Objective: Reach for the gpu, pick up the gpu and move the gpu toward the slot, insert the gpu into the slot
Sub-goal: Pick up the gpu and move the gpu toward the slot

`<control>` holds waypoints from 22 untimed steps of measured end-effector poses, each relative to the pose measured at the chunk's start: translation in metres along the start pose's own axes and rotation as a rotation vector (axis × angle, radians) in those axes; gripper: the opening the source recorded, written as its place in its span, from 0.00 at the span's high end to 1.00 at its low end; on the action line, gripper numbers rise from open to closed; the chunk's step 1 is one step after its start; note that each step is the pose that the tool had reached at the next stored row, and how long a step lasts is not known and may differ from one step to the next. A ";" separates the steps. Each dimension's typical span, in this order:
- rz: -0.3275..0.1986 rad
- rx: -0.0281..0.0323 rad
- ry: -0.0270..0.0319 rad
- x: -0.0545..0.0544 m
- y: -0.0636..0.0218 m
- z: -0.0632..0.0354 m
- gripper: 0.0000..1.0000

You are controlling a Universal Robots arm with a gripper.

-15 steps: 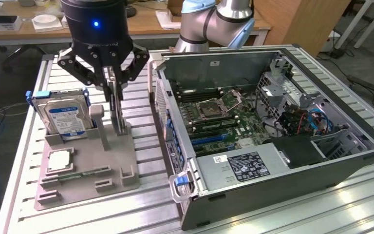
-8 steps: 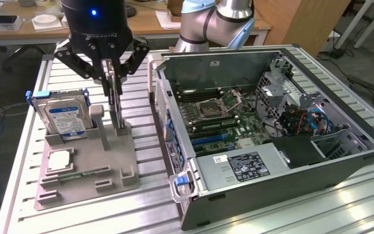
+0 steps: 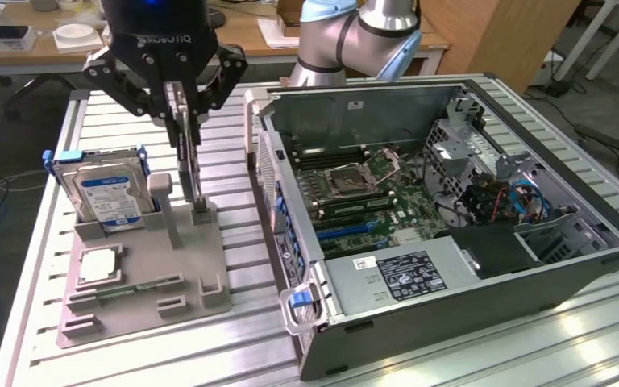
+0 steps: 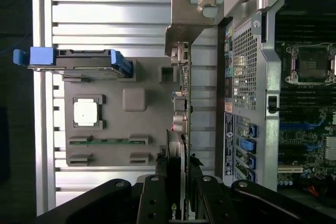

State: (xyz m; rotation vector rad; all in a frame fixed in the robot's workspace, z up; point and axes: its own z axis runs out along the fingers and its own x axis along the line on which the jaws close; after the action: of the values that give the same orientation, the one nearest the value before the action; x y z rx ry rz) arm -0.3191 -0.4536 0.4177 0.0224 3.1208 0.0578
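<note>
Closest to me is the ribbed aluminium desk (image 3: 245,347), its slats bright and hard. On it, toward the edge on the exterior view's left, sits a matte grey plastic fixture tray (image 3: 143,310). A square silvery processor chip (image 3: 97,264) lies in one of its pockets, with a narrow green memory stick (image 3: 126,288) just in front.

Beside the tray lies an open black steel computer tower (image 3: 482,306), on its side, showing a green motherboard (image 3: 396,201) and its long blue slots (image 3: 344,231).

Further back on the tray, a silver blue-labelled hard drive (image 3: 105,193) stands upright. Next to it stands the gpu (image 3: 190,161), a thin dark circuit card on edge with a pale metal bracket (image 4: 186,22) at one end. The black jaws are clenched on its upper edge. Its lower edge is at the tray's holder, and I cannot tell whether it is seated or just clear.

I'd judge this is the pick-up. A card this thin and stiff calls for a straight, untwisted pull. It stands well apart from the slots.

Behind rises the pale grey robot arm (image 3: 342,40), then a wooden table (image 3: 245,32).
</note>
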 end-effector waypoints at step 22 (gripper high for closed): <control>0.000 0.0000 0.0000 -0.024 0.0006 -0.0058 0.74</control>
State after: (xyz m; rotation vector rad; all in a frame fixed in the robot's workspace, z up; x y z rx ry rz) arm -0.2955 -0.4536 0.4240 0.0223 3.1208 0.0579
